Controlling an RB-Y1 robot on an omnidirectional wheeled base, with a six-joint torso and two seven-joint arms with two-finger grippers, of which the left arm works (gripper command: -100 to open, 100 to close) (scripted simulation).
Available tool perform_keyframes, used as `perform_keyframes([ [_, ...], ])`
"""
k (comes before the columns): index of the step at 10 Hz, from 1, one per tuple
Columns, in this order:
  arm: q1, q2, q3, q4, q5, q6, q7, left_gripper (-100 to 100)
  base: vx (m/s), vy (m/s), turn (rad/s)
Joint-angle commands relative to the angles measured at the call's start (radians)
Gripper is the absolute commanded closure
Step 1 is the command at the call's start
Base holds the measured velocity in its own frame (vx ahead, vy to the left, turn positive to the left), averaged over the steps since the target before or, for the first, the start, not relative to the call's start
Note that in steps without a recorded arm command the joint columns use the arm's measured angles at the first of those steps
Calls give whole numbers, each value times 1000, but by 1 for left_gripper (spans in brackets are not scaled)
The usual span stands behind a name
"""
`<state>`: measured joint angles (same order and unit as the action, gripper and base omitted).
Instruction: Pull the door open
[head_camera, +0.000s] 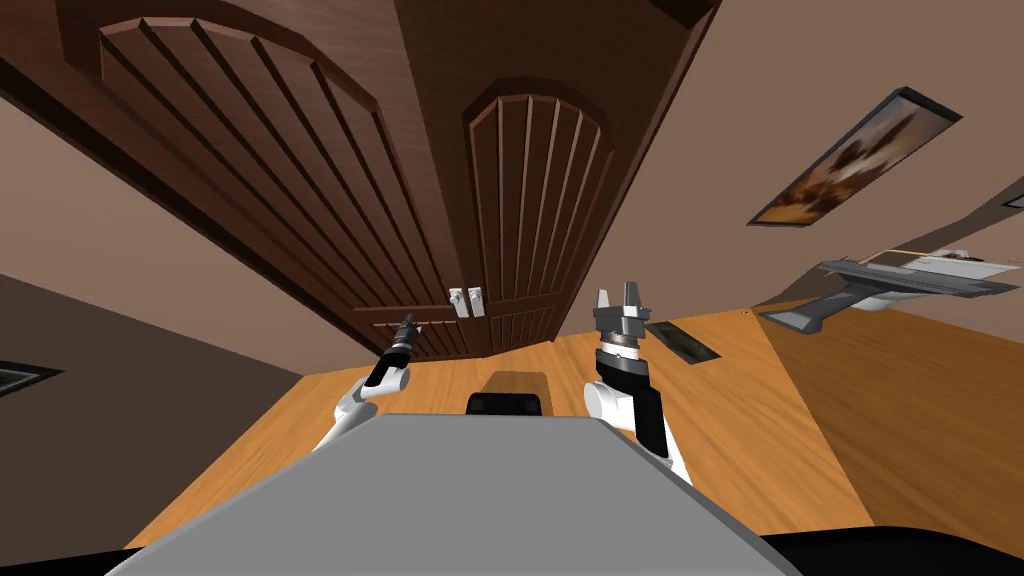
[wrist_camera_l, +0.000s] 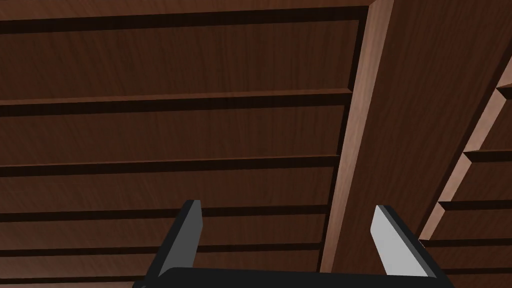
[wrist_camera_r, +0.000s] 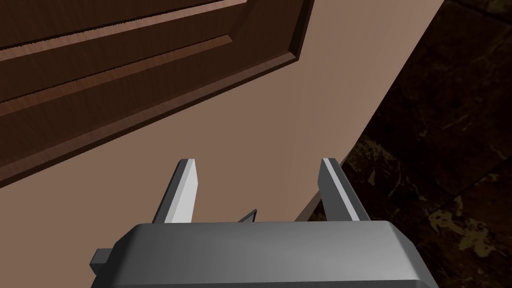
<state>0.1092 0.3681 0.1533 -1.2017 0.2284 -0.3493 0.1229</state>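
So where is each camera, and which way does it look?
Head view: on my head, looking down and forward at the dark brown slatted wooden double door and its small white handles; left gripper and right gripper show.
Left wrist view: on my left hand, facing the door's slats; its open fingers show.
Right wrist view: on my right hand, facing tan wall beside the door; open fingers show.
All three share the door.

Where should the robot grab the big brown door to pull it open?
Best by the small white handle on the door, at the seam where both leaves meet. It seems to stick out from the flat slatted wood, so something can close around it. Come straight from the front with the left tool, which is open and nearest.
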Motion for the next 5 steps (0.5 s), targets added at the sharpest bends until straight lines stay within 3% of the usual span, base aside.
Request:
perform_keyframes([
  [1,-6,-4,2,3,-1,0,-3,-100,162,82,-53],
  [3,-26,-19,-14,0,-5,-3,-5,-100,224,-18,-113],
  [5,-52,-40,-41,-11,-11,-6,-6,-100,251,-120,-183],
])
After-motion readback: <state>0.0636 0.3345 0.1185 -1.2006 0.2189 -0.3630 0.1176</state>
